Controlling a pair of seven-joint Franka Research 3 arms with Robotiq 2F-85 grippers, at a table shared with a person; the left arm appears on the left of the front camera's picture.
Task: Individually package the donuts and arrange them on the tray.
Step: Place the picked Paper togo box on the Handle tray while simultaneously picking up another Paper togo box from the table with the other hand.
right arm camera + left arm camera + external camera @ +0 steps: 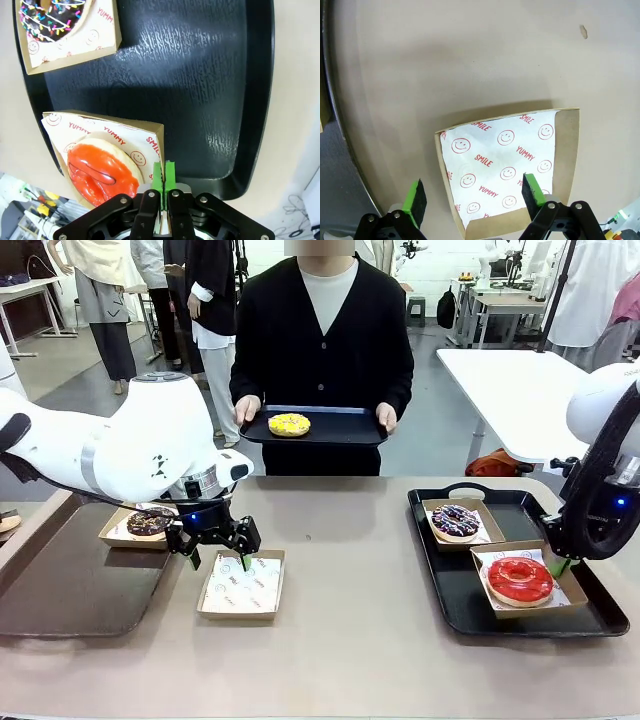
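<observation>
My left gripper (215, 546) (475, 197) hangs open over the near end of an empty paper-lined box (240, 586) (510, 165); one finger is over the paper and the other over the bare table beside it. My right gripper (560, 566) (164, 175) is shut on the side wall of the box holding the glossy red donut (519, 579) (100, 170) on the black tray (590, 615) (200, 75). The dark sprinkled donut (456, 520) (55, 15) sits boxed behind it. A chocolate donut (149, 523) lies boxed at the left. The yellow donut (289, 424) rests on a tray held by the person.
A brown tray (70, 590) lies at the table's left edge, with the chocolate donut's box on its far corner. The person (322, 330) stands at the far side holding a dark tray (345, 428) in both hands. A white table (520, 390) stands behind on the right.
</observation>
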